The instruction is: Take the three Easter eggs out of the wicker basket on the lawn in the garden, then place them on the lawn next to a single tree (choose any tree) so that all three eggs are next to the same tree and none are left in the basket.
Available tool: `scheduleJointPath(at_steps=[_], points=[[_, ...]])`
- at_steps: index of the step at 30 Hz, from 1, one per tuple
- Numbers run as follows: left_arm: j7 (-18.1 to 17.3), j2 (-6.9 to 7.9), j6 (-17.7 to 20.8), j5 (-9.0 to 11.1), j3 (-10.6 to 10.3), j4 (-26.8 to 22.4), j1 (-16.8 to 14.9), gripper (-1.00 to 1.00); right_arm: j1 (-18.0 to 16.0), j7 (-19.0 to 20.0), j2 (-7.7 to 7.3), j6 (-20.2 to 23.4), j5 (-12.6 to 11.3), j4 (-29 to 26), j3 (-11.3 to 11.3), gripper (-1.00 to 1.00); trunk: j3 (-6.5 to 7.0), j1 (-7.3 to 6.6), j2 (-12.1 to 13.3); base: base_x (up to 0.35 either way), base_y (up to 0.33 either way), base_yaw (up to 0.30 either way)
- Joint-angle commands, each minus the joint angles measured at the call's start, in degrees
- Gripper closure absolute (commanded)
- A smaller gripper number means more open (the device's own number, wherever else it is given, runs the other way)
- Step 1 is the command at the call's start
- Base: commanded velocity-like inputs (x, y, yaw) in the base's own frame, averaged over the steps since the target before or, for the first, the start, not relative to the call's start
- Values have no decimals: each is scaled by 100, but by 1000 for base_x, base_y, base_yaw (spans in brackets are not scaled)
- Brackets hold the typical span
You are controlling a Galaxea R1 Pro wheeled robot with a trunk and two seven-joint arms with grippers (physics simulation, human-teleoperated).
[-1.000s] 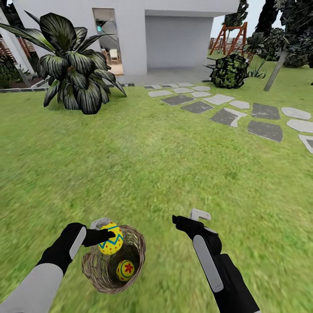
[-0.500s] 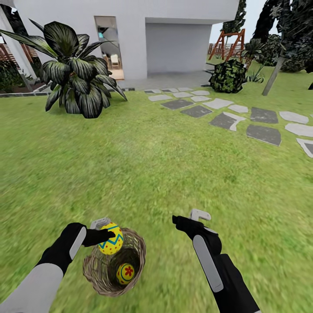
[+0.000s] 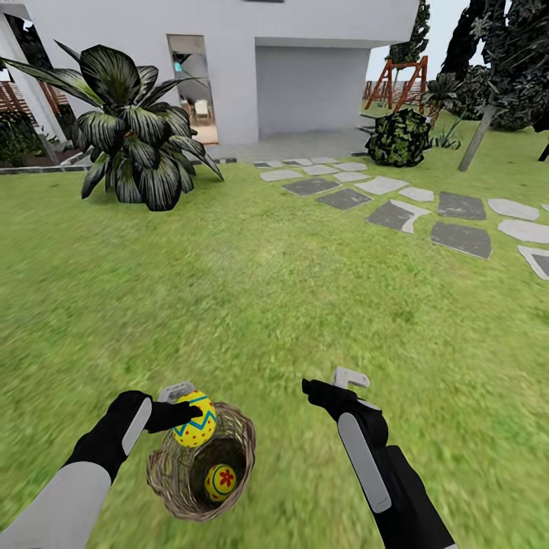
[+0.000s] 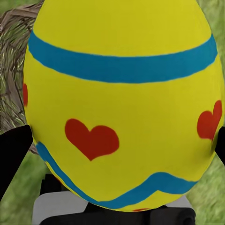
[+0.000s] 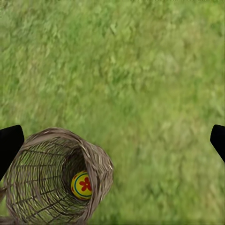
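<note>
the left claw is pinching one egg, held just above the rim of the wicker basket. up close its fingers press both sides of the egg. another egg sits deep inside the basket. a third egg may be hidden in there, i cannot tell. the right claw hangs spread wide with nothing in it, over the lawn beside the basket. far off to the right stands a tree. no egg lies by a tree yet, so most of the job is left.
</note>
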Motion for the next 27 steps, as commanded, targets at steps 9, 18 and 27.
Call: scheduleJointPath(at_steps=[9,18,27], points=[[-22,0,28,-5,9,-5,-3,100,-5,-63,0,-132,-60,32,6,-100,217,-196,355,0,0,0],[-24,0,28,0,17,-5,-3,100,-5,-67,0,-202,-60,50,6,-100,463,-394,716,0,0,0],[-22,-1,28,-6,2,-5,-3,100,-5,-67,0,-202,-60,53,6,-100,602,-459,836,0,0,0]])
